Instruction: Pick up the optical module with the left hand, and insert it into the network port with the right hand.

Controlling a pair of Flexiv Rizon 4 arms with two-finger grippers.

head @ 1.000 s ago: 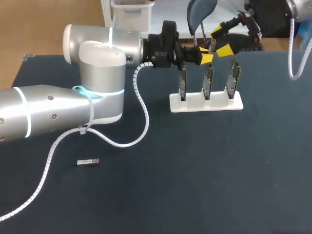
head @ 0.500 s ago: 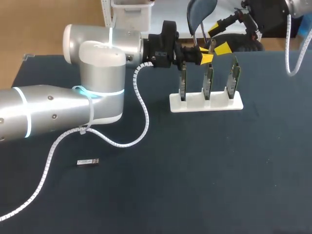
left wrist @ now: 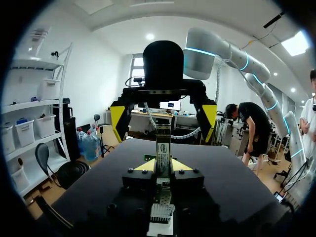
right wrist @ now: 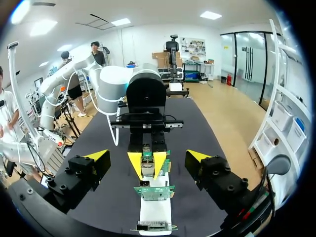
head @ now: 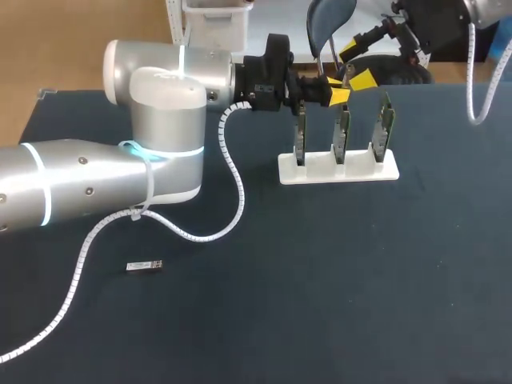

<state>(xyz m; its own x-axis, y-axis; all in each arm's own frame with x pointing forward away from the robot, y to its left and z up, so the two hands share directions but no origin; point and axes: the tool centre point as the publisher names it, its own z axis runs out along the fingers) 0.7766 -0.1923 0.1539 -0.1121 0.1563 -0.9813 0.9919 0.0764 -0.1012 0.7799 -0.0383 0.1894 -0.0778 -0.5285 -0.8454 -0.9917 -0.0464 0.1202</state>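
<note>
Navy table [head: 360,280]; only the head view shows the loose optical module [head: 144,266], toward its front-left corner; wrist views show left gripper [left wrist: 162,166] clamped on another module above the green cards; right gripper [head: 360,66] spread wide by the far edge.

The left claw [left wrist: 163,166] has its yellow tips pressed against both sides of an upright, narrow optical module [left wrist: 163,148]. Beyond that module, over the dark worktop [left wrist: 237,182], the right claw [left wrist: 162,118] hangs with its fingers spread wide.

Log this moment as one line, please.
left gripper: shut on upright optical module over board rack | right gripper: open, facing it | second module: loose on table
</note>
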